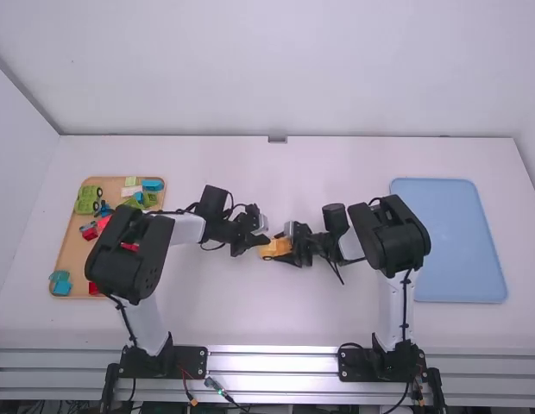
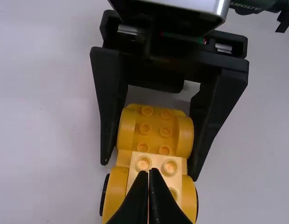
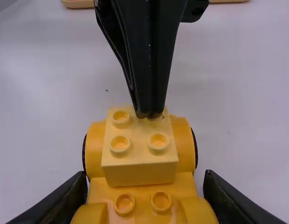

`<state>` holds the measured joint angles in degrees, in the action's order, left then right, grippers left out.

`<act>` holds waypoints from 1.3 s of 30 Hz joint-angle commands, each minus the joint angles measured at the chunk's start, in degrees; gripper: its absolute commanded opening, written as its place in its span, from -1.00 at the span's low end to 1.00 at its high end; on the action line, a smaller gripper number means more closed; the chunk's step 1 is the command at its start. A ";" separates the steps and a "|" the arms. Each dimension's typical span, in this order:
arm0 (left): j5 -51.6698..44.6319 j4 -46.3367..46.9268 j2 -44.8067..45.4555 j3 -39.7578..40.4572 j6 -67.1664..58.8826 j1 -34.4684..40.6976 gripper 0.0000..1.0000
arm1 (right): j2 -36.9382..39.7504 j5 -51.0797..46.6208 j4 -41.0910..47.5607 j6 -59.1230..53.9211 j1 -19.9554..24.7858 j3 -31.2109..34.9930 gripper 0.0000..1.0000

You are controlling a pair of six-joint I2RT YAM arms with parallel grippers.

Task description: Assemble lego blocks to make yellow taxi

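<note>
the left gripper (image 2: 151, 173) is resting its closed fingertips on the pale block (image 3: 140, 158), while the right gripper (image 3: 145, 179) is clasping the yellow taxi base (image 2: 156, 133) from both sides, near the middle of the table (image 1: 276, 328). the taxi is looking nearly built: the block is sitting on the base, probably needing only a firm press. the wooden tray (image 1: 71, 250) is holding spare blocks; the blue tray (image 1: 449, 241) is lying beyond the right arm. the crowding grippers could be knocking the block askew.
</note>
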<state>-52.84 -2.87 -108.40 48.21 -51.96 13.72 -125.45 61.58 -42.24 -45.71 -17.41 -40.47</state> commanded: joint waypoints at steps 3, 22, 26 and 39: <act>12.63 1.11 -2.34 -5.29 0.07 0.22 -0.96 | -0.68 -3.15 0.72 -0.55 0.09 0.22 0.07; 16.28 2.01 -2.34 -4.26 0.11 6.58 -0.96 | -0.68 -3.17 0.66 -0.57 0.11 0.35 0.07; 14.08 1.86 -2.34 -4.31 0.07 5.79 -0.96 | -0.68 -3.17 0.66 -0.55 0.11 0.37 0.07; 5.01 2.69 12.59 0.72 -0.31 3.39 -0.96 | -0.68 -3.15 0.70 -0.55 0.11 0.37 0.07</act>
<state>-45.01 -0.23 -101.30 48.31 -52.10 17.58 -125.45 61.82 -42.06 -45.95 -17.15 -40.23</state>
